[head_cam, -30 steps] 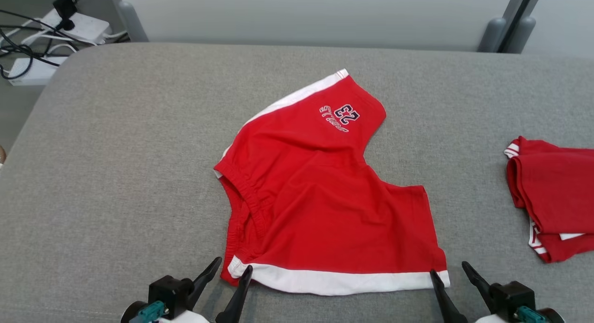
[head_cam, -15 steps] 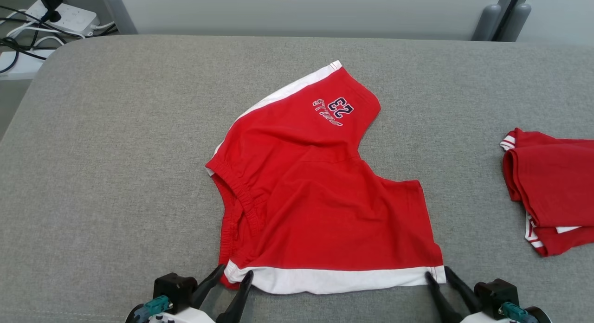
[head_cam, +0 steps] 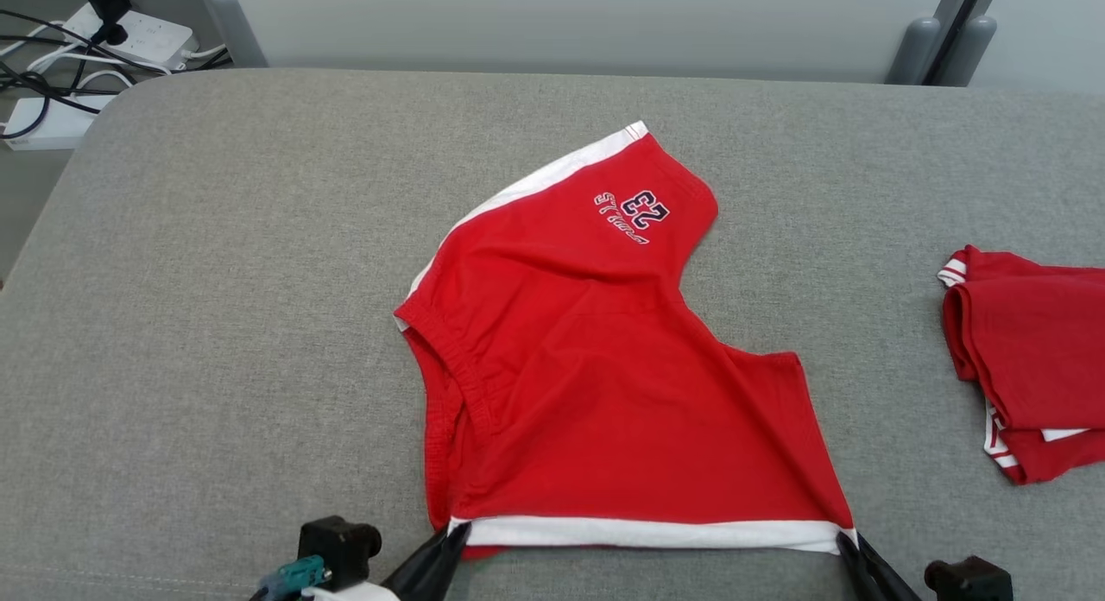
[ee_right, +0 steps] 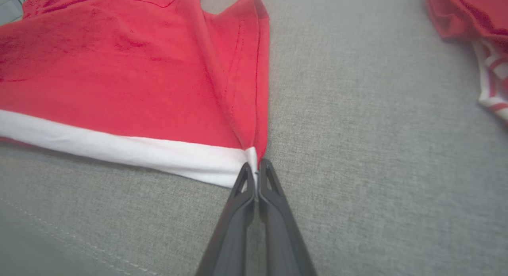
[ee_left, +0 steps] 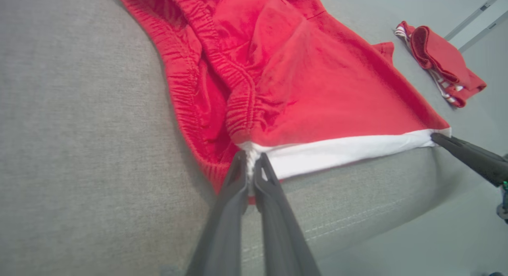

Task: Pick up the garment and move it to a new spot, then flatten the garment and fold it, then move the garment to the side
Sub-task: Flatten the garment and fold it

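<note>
Red shorts (head_cam: 604, 368), centre frame, on a grey padded surface (head_cam: 216, 325). The left gripper (ee_left: 250, 159) and right gripper (ee_right: 256, 167) each pinch a corner of the white hem (head_cam: 647, 532). Right edge: second red garment (head_cam: 1027, 359), cut off. Upper left: power strips (head_cam: 129, 35) and cables. Upside-down print "23" (head_cam: 646, 205); the script by it is illegible.

It looked like a lab or test room: a grey padded tabletop (head_cam: 216, 281), white power strips (head_cam: 142, 38) with tangled black cables (head_cam: 39, 70) on the floor (head_cam: 17, 182), plain partition panels (head_cam: 561, 22) behind.
</note>
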You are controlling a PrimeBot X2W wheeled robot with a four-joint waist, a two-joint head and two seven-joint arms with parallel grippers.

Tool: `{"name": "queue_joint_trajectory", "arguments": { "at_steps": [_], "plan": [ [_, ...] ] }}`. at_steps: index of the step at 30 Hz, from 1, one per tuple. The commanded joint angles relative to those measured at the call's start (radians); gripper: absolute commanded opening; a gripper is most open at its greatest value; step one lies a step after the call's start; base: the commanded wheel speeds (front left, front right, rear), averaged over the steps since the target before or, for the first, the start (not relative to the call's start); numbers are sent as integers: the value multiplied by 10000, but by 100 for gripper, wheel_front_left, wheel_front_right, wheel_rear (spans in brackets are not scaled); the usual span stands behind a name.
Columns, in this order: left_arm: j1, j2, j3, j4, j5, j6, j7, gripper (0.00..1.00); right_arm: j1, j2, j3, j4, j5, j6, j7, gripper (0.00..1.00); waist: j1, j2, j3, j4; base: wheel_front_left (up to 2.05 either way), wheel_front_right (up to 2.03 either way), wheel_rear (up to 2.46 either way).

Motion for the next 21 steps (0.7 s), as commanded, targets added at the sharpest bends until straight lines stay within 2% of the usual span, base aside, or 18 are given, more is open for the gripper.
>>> {"name": "queue_joint_trajectory", "arguments": {
  "at_steps": [1, 5, 13, 17, 21],
  "plan": [
    [123, 296, 332, -462, -157, 142, 146, 0, 337, -241, 32, -499, 22, -4, -185, 0, 0, 0, 47, 48, 0, 0, 0],
    [669, 545, 361, -1174, -322, 402, 578, 0, 1084, -322, -242, -1297, -63, -4, -99, 0, 0, 0, 121, 112, 0, 0, 0],
    [1844, 1241, 730, -3570, -714, 1193, 1431, 0, 2733, -238, -1279, -3683, -442, -4, 697, 0, 0, 0, 335, 149, 0, 0, 0],
    [1621, 1432, 1037, -4332, -943, 1256, 1657, 0, 2143, -374, -1674, -4726, -520, -4, 1183, 0, 0, 0, 418, 102, 0, 0, 0],
    [889, 1472, 1358, -4517, -1142, 1158, 1752, 0, 479, -780, -1615, -4931, -468, -4, 1589, 0, 0, 0, 630, 161, 0, 0, 0]
  ]
}}
